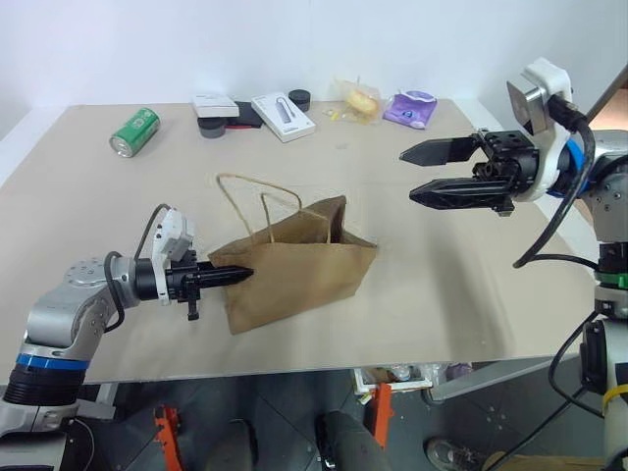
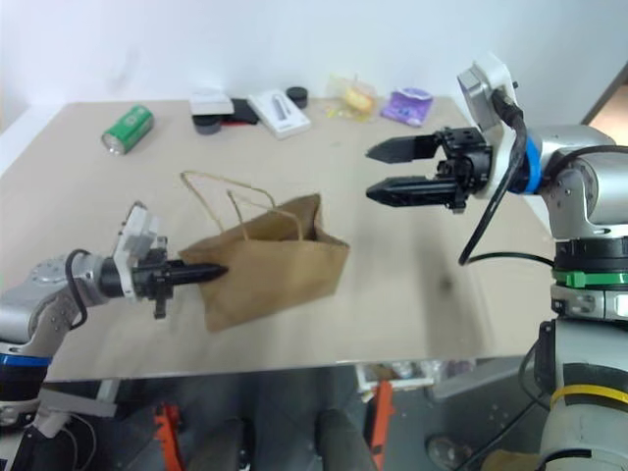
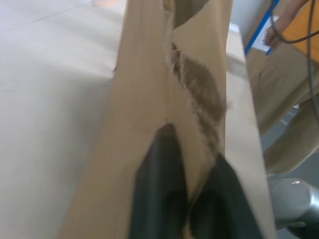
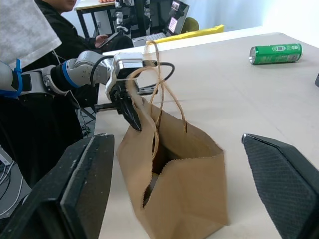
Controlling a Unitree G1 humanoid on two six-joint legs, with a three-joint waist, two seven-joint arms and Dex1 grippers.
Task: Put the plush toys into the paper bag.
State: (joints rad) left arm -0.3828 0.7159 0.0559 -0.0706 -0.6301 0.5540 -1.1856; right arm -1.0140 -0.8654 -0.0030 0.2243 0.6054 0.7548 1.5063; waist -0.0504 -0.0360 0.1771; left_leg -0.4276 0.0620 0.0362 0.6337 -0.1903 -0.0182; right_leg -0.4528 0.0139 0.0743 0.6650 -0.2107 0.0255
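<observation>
Left gripper (image 1: 238, 275) pinching paper bag (image 1: 294, 270) rim

My arms were silver-grey metal, each ringed with a bright blue band. My left gripper (image 1: 228, 277) had two slim black fingers beneath a small white block, fed by a looping black cable. My right gripper (image 1: 424, 173) had broad black fingers with textured pads (image 4: 284, 174), a white housing behind them, and thick black cables.
</observation>
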